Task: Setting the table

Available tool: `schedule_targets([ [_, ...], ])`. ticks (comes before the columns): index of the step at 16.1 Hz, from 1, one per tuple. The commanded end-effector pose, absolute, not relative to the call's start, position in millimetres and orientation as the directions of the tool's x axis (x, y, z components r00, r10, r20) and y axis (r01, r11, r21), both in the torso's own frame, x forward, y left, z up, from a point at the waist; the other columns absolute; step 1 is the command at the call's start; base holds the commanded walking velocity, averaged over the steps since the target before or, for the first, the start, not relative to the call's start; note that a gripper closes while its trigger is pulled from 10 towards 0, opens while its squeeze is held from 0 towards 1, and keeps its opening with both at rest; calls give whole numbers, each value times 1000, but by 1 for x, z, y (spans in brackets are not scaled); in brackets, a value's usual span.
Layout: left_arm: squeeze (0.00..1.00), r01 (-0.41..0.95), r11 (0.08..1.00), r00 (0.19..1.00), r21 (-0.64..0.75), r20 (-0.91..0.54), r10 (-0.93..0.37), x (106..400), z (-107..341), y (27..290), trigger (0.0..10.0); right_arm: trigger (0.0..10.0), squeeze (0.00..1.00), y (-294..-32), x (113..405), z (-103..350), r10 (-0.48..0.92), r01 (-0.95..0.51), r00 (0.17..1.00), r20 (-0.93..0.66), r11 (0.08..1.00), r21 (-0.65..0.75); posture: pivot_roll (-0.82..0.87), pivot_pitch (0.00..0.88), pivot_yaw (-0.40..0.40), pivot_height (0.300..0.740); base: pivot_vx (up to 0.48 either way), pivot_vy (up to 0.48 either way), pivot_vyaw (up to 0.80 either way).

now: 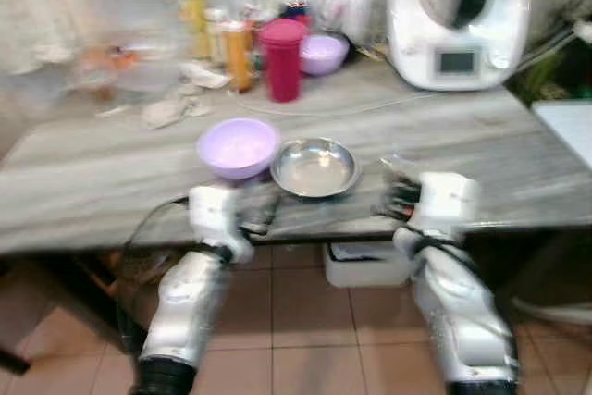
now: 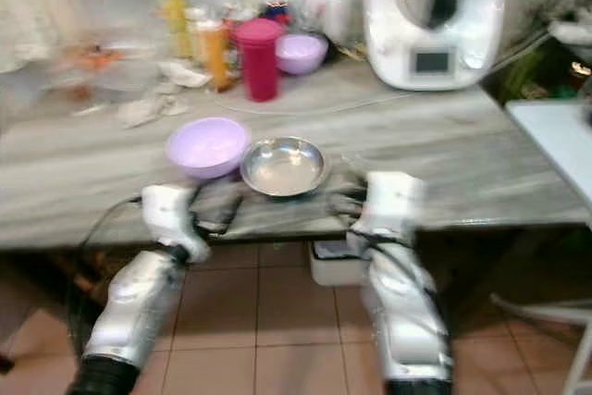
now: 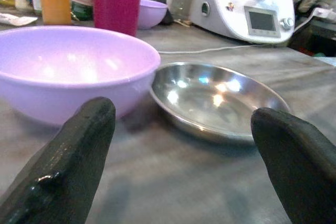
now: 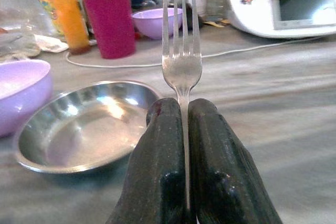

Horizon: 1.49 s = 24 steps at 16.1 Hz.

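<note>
Steel glints in your right gripper (image 4: 184,129): its two black fingers are pressed together on the handle of a fork (image 4: 181,56), tines pointing up and away from the wrist, toward the back of the table. From the head camera you see that gripper (image 1: 400,199) hovering at the near edge of the grey wood-grain table (image 1: 481,145), just to the right of the metal plate (image 1: 315,166).

Your left gripper (image 3: 178,145) has its fingers spread wide apart with nothing between them, aimed low over the tabletop at the gap where the lilac bowl (image 1: 238,147) meets the metal plate. The bowl sits just left of the plate, their rims touching or very nearly so; you cannot tell which.

Further back stands a magenta cup (image 1: 282,58), with an orange bottle (image 1: 238,55) beside it on the left and a second small purple bowl (image 1: 323,54) behind to the right. A white kitchen machine (image 1: 458,20) with a small screen occupies the back right, its white cable (image 1: 342,110) trailing across the table. Head views are blurred.
</note>
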<state>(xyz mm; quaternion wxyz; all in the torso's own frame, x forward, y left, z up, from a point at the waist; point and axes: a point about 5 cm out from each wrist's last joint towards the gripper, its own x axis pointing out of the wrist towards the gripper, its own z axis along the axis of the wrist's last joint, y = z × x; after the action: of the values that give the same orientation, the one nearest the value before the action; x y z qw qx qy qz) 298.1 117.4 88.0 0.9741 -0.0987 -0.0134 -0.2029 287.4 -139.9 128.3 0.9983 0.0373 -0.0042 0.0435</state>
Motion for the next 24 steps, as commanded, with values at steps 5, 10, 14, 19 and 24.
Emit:
schedule_targets([
  [5,0,379,912,923,-157,140,-359,294,108,121,10000,10000,0,-158,281,136,48,-47,998,47,999,-6,-336,35,46,740,223,0,0],
  [10,0,312,944,944,-104,148,-295,274,112,148,10000,10000,0,-171,268,138,7,-6,998,57,1000,-29,-334,43,43,740,0,0,0],
  [14,0,322,945,940,-53,138,-312,270,114,152,10000,10000,0,-180,266,131,-57,58,998,18,998,-22,-332,51,44,740,0,0,0],
  [19,0,411,911,910,-20,61,-409,264,100,156,10000,10000,0,-190,259,125,-110,109,994,-27,993,-34,-338,66,53,740,0,0,0],
  [24,0,521,854,853,-16,40,-520,263,97,152,10000,10000,0,-205,261,121,-182,183,980,-76,983,-4,-359,79,61,740,0,0,0],
])
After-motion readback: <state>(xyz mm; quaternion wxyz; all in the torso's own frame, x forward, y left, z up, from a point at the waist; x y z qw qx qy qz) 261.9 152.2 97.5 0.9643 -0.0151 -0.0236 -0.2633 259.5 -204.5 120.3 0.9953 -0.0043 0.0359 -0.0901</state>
